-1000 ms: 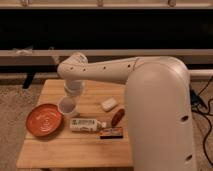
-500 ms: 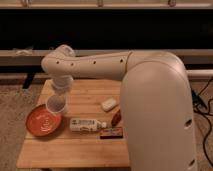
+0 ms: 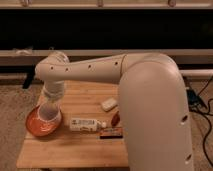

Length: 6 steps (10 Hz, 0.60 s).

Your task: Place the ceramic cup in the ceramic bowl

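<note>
The white ceramic cup [image 3: 49,114] hangs upright over the inside of the orange-red ceramic bowl [image 3: 32,125], which sits at the left edge of the wooden table [image 3: 75,148]. I cannot tell whether the cup touches the bowl. My gripper [image 3: 50,106] points straight down onto the cup and is starting to open, at the end of the white arm [image 3: 90,67] that reaches in from the right. The cup's rim shows below the arm's wrist.
A white labelled bottle [image 3: 85,123] lies on its side just right of the bowl. A small white oval lump [image 3: 108,104], a reddish-brown item [image 3: 115,119] and a dark flat packet [image 3: 111,132] lie further right. Black cables [image 3: 202,107] lie on the floor to the right.
My gripper has carried the cup leftward from the middle of the table to above the bowl, rising a little on the way.
</note>
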{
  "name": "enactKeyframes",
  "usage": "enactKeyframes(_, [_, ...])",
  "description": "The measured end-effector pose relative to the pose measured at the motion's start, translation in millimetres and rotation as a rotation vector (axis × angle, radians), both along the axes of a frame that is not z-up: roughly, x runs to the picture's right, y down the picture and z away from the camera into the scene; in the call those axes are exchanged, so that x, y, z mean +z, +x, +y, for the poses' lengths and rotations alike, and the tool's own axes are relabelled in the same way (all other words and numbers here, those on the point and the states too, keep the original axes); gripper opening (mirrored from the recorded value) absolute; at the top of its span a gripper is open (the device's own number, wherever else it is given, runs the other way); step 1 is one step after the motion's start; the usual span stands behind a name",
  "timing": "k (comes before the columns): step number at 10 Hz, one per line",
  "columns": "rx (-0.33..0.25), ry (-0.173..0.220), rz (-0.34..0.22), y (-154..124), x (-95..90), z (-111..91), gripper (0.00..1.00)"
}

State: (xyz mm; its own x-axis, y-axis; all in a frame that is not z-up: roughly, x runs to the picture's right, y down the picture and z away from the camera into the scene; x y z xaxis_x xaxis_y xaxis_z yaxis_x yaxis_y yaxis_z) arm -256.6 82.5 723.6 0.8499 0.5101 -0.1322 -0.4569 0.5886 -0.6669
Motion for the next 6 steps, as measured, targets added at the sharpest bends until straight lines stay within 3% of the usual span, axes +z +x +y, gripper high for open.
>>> enactKeyframes(6, [-0.019, -0.024, -0.069, -42, 23.7, -2, 0.78])
